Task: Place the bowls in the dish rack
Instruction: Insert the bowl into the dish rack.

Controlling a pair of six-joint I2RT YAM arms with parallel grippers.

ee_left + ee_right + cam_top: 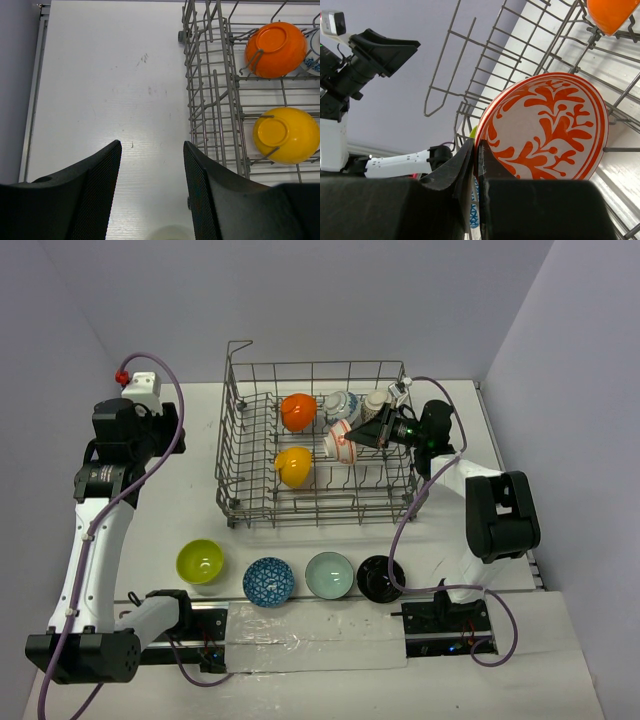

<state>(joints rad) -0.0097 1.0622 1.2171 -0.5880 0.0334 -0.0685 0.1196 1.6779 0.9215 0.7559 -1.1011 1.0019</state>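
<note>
Right gripper (476, 150), clamped on the red-and-white patterned round bowl (545, 130) inside the grey wire dish rack (232, 455), hides its near rim; left gripper (151, 145) gapes over white table (100, 75).

A white desk (200, 520) meets lilac walls (350, 290); a clear plastic sheet (315, 640) lies along its near edge.

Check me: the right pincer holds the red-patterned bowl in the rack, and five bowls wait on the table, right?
Four wait, not five: green, blue, teal and black, per the top view. The right pincer does hold the red-patterned bowl in the rack.
</note>
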